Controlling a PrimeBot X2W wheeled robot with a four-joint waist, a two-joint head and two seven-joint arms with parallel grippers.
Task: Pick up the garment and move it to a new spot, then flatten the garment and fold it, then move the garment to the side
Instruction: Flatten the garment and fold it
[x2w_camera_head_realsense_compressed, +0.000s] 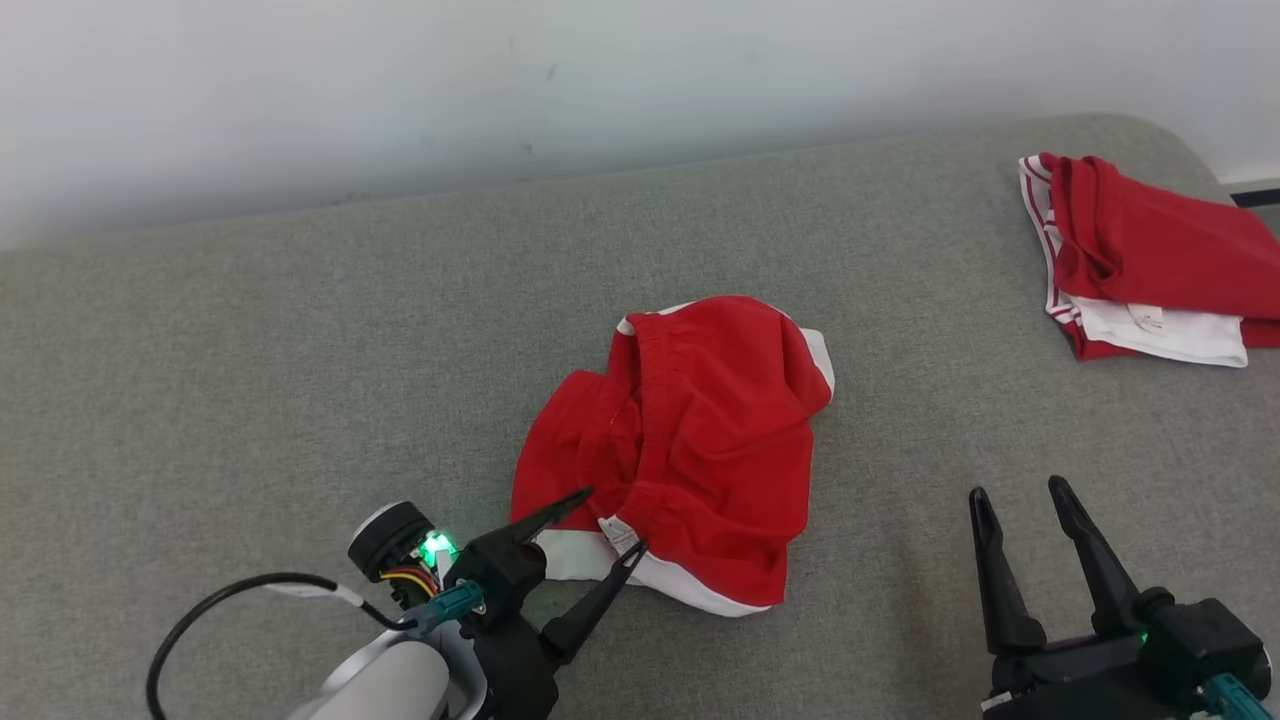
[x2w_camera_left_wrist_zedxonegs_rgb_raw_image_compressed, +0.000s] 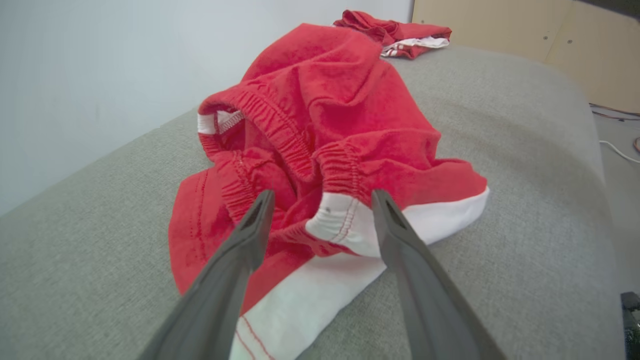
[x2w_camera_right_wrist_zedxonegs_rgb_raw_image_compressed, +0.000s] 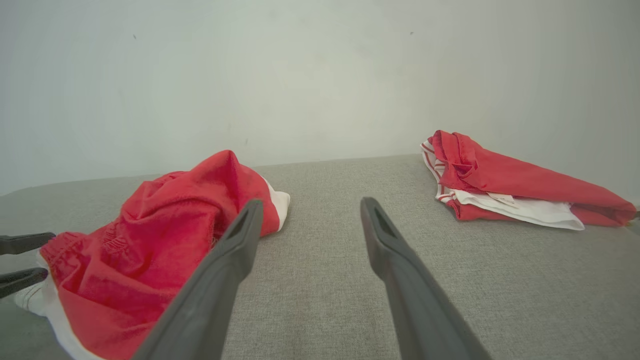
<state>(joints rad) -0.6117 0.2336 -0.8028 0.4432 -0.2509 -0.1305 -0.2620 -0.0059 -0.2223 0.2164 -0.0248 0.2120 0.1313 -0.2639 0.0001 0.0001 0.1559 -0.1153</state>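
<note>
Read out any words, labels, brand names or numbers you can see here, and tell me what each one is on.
No text can be read anywhere.
small white tag on the crumpled red garment: too small to read.
white label on the folded red garment: faint marks, too blurred to read.
white band on the black cable: no legible print.

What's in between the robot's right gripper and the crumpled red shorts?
Just bare grey cushion. The head view shows that stretch, from the right gripper to the crumpled red shorts, with nothing lying on it.
</note>
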